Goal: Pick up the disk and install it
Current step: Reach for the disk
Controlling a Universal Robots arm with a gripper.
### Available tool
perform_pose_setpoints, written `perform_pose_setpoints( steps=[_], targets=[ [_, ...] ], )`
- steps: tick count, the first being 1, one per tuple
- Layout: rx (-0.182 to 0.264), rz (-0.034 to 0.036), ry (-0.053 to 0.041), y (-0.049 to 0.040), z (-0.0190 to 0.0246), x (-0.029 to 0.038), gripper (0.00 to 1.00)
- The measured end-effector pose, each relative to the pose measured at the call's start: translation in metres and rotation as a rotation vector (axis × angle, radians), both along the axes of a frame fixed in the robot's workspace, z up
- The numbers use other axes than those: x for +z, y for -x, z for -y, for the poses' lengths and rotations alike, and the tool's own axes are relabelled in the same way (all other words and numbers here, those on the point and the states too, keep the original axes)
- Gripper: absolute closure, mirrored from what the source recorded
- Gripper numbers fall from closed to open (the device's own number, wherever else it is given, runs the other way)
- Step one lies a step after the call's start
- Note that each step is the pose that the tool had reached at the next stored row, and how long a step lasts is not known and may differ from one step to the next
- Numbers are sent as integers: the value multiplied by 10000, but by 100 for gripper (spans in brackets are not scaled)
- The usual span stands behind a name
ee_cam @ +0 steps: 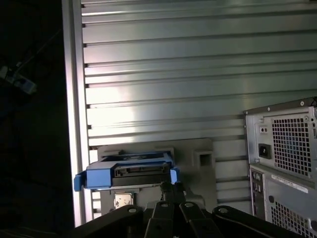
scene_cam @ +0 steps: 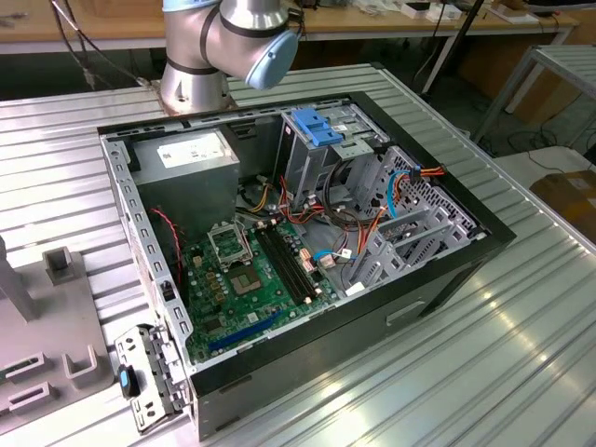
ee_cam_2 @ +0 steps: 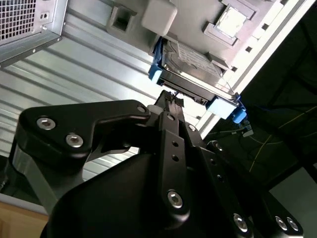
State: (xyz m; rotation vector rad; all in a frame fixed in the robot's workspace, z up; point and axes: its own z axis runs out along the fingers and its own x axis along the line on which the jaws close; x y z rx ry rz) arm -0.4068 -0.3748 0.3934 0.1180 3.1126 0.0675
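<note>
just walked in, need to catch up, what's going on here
The robot arm's gripper is above the disk, a grey drive in a blue carrier sitting on a grey holder on the ribbed metal table. It isn't gripping it. The open computer case stands on the same table, with the disk not installed yet.

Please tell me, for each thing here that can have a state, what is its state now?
case, open, side panel off, lying on its side.
disk, outside the case, resting on the grey holder.
claw, shut, empty, above the disk.
</note>
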Motion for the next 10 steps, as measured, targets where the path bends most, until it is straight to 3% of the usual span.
perform_pose_setpoints(
  steps=[4,7,10],
  targets=[
    [-1,0,0,197,-14,0,89],
    [0,1,0,400,-27,0,89],
    [-1,2,-1,533,-35,-1,89]
  ],
)
